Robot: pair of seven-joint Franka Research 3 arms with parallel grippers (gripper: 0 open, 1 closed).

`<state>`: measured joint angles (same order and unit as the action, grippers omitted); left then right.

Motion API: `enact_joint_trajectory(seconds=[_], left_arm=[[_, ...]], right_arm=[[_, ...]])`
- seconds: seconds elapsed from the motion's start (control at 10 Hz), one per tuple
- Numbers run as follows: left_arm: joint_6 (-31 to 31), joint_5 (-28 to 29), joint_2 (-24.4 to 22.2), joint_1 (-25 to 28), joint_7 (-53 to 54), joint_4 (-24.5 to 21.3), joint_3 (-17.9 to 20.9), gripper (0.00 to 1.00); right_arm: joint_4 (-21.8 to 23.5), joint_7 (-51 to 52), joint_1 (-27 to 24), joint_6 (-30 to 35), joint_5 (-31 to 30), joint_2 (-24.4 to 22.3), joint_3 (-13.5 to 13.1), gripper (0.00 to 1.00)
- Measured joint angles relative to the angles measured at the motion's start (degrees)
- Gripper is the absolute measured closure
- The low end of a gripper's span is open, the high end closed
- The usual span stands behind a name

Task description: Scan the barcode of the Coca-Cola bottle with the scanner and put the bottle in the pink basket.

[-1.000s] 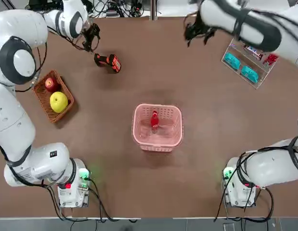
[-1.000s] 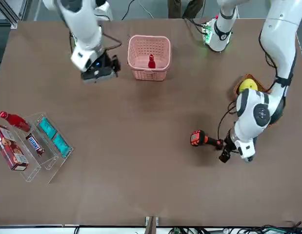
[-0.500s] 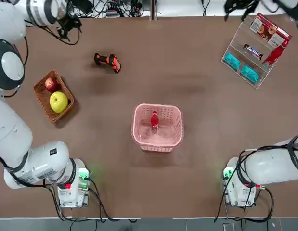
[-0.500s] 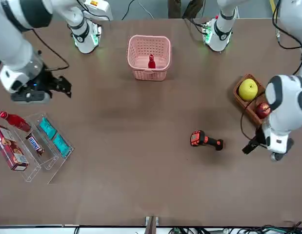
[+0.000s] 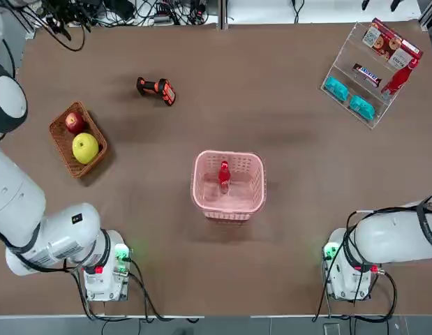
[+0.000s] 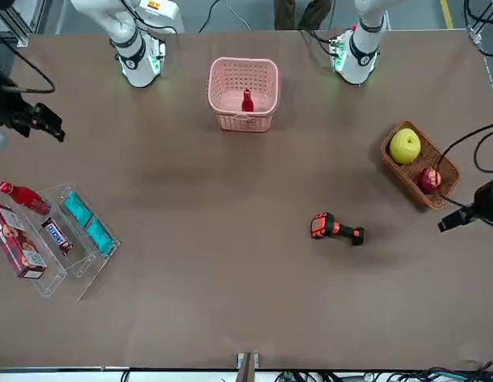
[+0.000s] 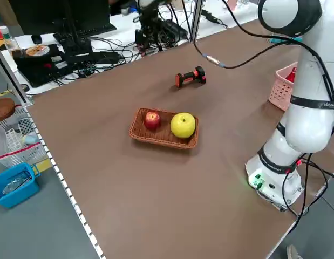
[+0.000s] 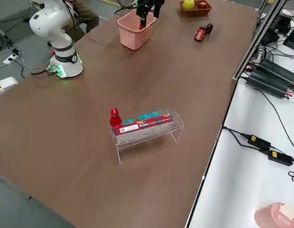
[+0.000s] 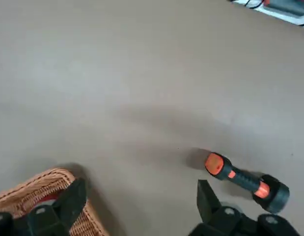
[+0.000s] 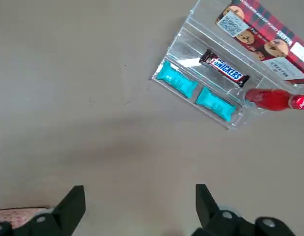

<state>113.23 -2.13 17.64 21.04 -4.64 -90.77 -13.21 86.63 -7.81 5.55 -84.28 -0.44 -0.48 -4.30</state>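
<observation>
The top view shows the Coca-Cola bottle (image 5: 224, 177) standing or leaning inside the pink basket (image 5: 228, 202), with the scanner (image 5: 156, 88) lying well apart, beyond the wicker basket (image 5: 79, 164); at the far edge, only the fingertips of the right gripper (image 5: 381, 5) poke in, apart from each other. The front view adds more of that gripper, up near the clear rack (image 6: 79, 239), and puts the left gripper (image 6: 447, 223) by the wicker basket, its jaws hard to judge there. The left side view has the left arm (image 7: 304, 124) partly covering the pink basket, yet gives the apple (image 7: 152, 120) and yellow fruit (image 7: 183, 125) in full. From the right side view, the rack's raised legs show, with the second red bottle (image 8: 115, 118) at its end, which the left side view lacks. The left wrist view settles the left jaws: spread wide, nothing between them, the scanner lying past one finger. The right wrist view shows the right jaws likewise parted and empty, and makes the Snickers bar (image 10: 224, 68) on the rack readable.
</observation>
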Motion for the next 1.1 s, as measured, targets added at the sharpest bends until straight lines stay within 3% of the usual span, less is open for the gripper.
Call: enact_joint_trajectory(seconds=[0.6,1.1], left_arm=[[-17.3,1.5,-12.2,-2.2,0.2,4.1,-1.4,0.0],[-16.3,1.5,-13.2,-3.0,-7.6,2.5,-4.1,0.0]], right_arm=[[-1.1,3.3,-1.3,0.2,0.0,1.0,-0.1,0.01],[-1.3,5.9,-3.6,0.3,0.5,1.1,0.2,0.01]])
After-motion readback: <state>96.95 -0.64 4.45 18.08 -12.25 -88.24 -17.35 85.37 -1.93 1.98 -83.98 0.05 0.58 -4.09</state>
